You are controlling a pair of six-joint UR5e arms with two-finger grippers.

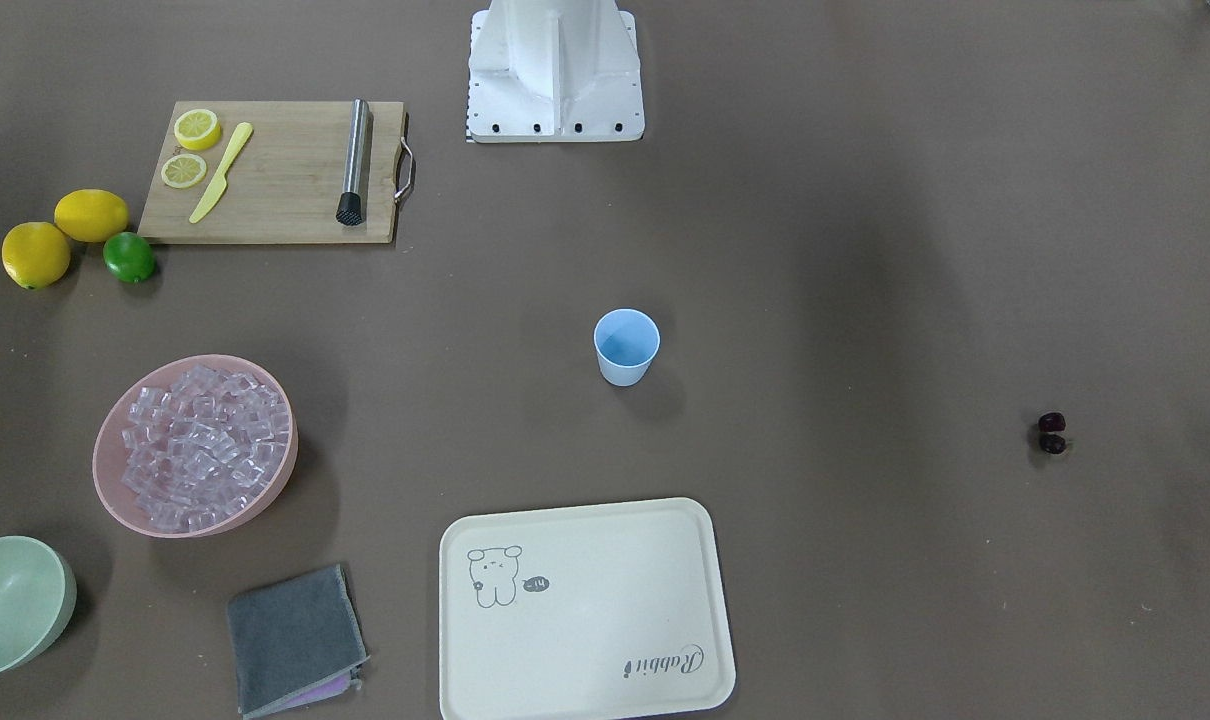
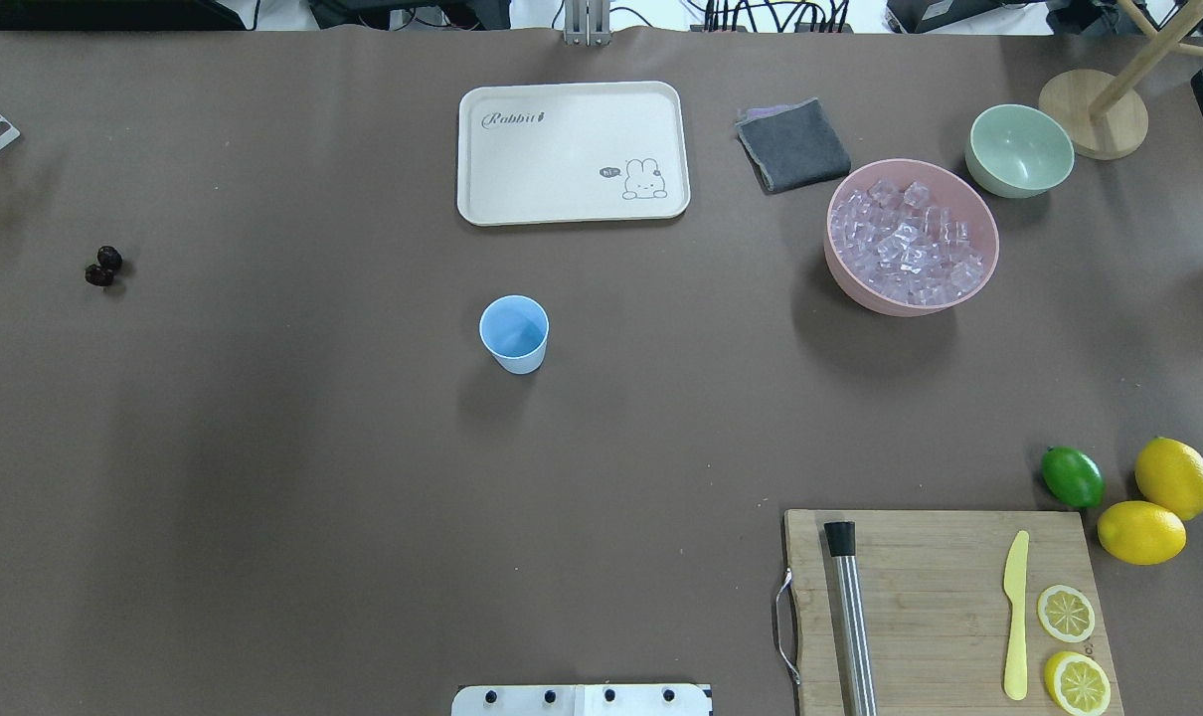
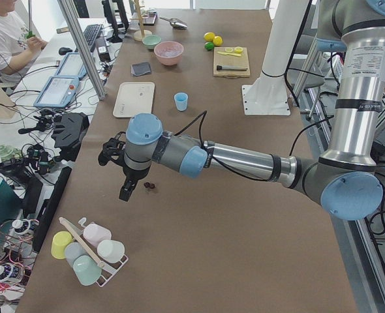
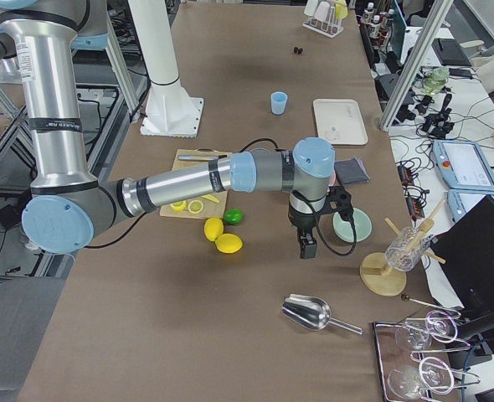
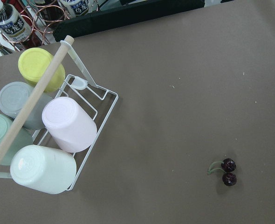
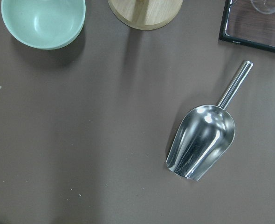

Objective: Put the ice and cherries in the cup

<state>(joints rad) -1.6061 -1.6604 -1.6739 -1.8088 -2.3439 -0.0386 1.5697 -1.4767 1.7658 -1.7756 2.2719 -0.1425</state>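
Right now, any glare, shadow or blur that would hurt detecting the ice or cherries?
Overhead exterior: broad soft shadow bands on the table, cherries tiny and dark against it. Exterior front-facing: ice glints, cubes blend together in the pink bowl. Left wrist: cherries sharp, small highlights. Right wrist: strong glare on the metal scoop.

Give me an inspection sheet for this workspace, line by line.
Surface: brown table, no spills seen.
Job's things: cup upright, empty, mid-table; ice piled in pink bowl; cherries loose near the table's left end.
Clutter: cutting board, tray, cloth, green bowl, lemons, lime, scoop, cup rack.
Grippers: left gripper near the cherries; right gripper between green bowl and scoop; open or shut, cannot tell.
Cables: cable loops at the left wrist; more beside the table.
Surroundings: person seated beside the table.
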